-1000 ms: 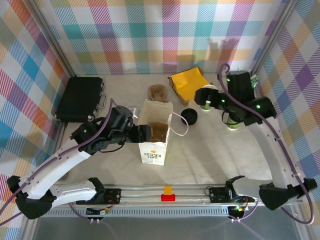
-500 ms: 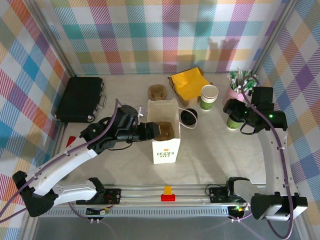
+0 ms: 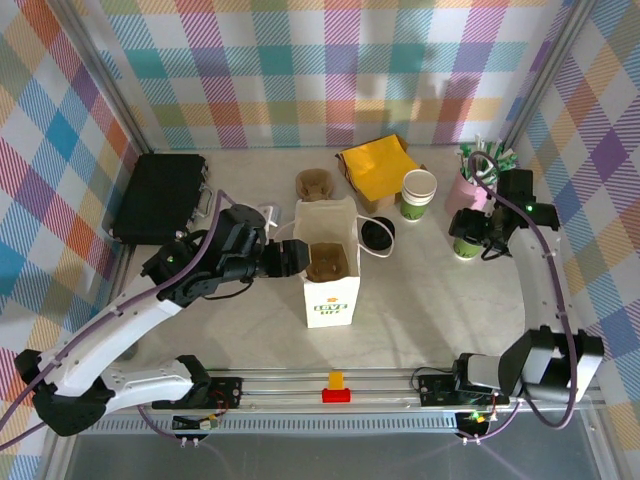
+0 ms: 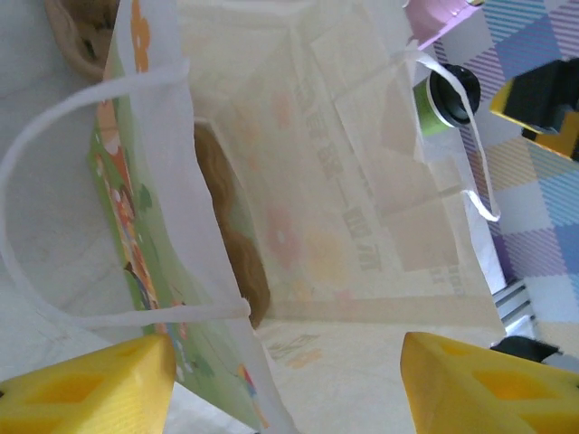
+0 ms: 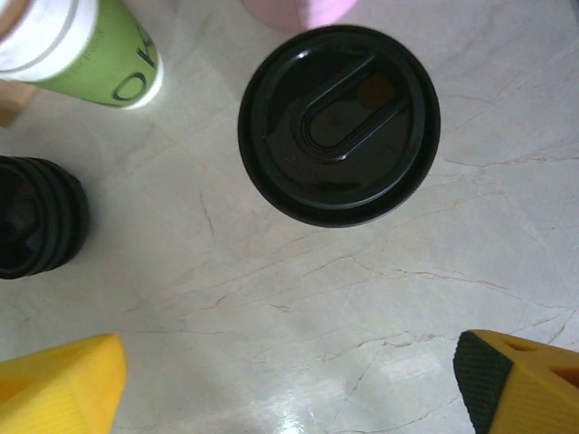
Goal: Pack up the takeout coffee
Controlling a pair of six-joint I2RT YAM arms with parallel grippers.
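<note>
Hovering wide-jawed above the takeout coffee (image 5: 339,136), the right gripper (image 5: 298,384) seemingly lines up a grasp near the right edge of the worktop (image 3: 430,300). The left gripper (image 4: 289,380), jaws part open, straddles the paper bag (image 3: 331,297) rim, likely steadying its mouth.

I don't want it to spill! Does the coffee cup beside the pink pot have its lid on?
Yes, on. The black lid covers the whole top of the coffee cup, seen from the right wrist.
</note>
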